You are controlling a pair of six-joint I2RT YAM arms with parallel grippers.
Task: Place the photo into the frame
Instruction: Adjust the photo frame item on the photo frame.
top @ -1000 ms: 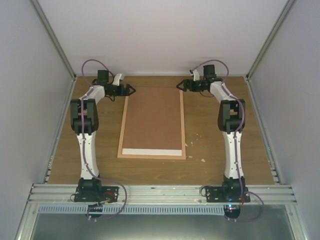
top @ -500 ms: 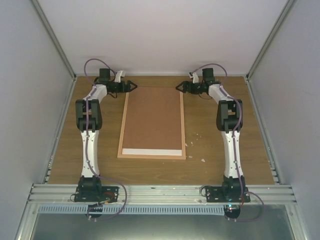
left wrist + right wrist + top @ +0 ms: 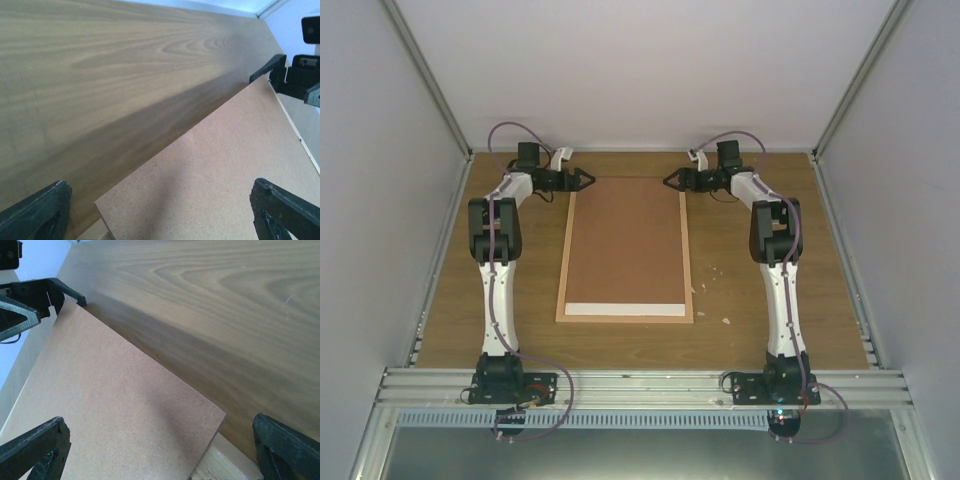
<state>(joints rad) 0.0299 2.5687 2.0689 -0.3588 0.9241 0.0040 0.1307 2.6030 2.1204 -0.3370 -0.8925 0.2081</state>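
The frame (image 3: 689,262) of light wood lies flat mid-table, filled by a brown backing board (image 3: 626,238). Of the photo only a white strip (image 3: 623,309) shows at the board's near end; the rest is hidden under the board. My left gripper (image 3: 588,178) is open at the board's far left corner, and that corner (image 3: 150,200) sits between its fingers (image 3: 37,212). My right gripper (image 3: 670,182) is open at the far right corner. There the board (image 3: 110,405) overhangs the frame's corner (image 3: 225,462) between the wide-set fingers (image 3: 287,445).
Small white scraps (image 3: 708,270) lie on the wooden table (image 3: 750,330) right of the frame, one more (image 3: 726,321) near its front corner. White walls close in the left, right and back. An aluminium rail (image 3: 640,382) carries both arm bases.
Both grippers have hardly moved and are still at the board's two far corners. The frame's near end has shifted slightly toward the arm bases.
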